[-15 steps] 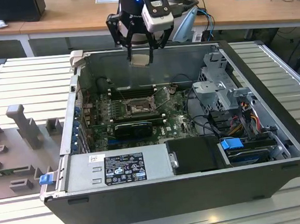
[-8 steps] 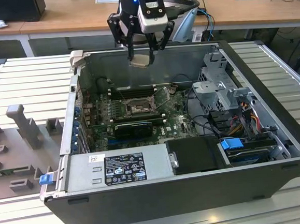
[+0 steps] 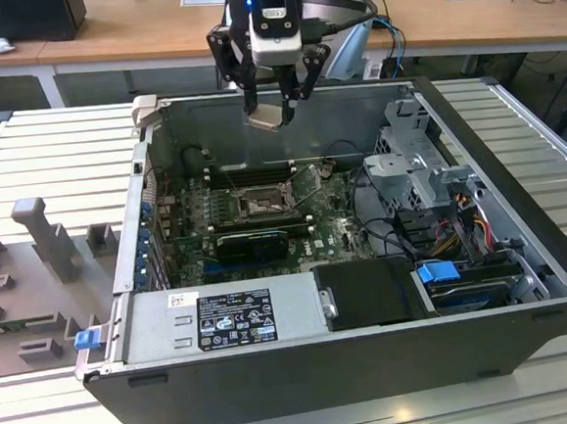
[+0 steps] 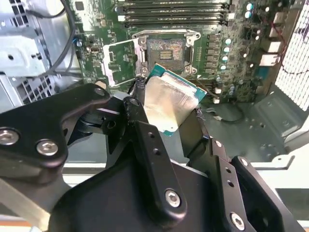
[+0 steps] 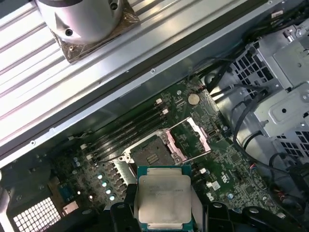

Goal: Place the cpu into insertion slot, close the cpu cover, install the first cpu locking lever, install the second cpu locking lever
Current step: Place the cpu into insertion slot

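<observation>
The gripper (image 3: 269, 116) clamps the cpu (image 5: 163, 198) by its edges, high above the motherboard (image 5: 234, 166); the insertion slot (image 5: 149, 155) lies empty and the cpu cover (image 5: 190, 140) stands open, so every step remains undone

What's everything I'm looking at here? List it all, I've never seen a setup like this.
computer case: one, dark grey, open, lying on the table
slatted table: one, pale grey, under the case
motherboard: one, green, on the case floor
insertion slot: one, silver-framed, empty, on the motherboard
cpu cover: one, silvery, open beside the slot
memory slots: several, black, alongside the slot
power supply: one, silver, inside the case, nearest the exterior camera
drive cage: one, grey, at the exterior view's right
wooden desk: one seen, brown, behind the table
cpu: one, silvery top, green edge, held above the motherboard
fingers: two, black, closed on the cpu
</observation>
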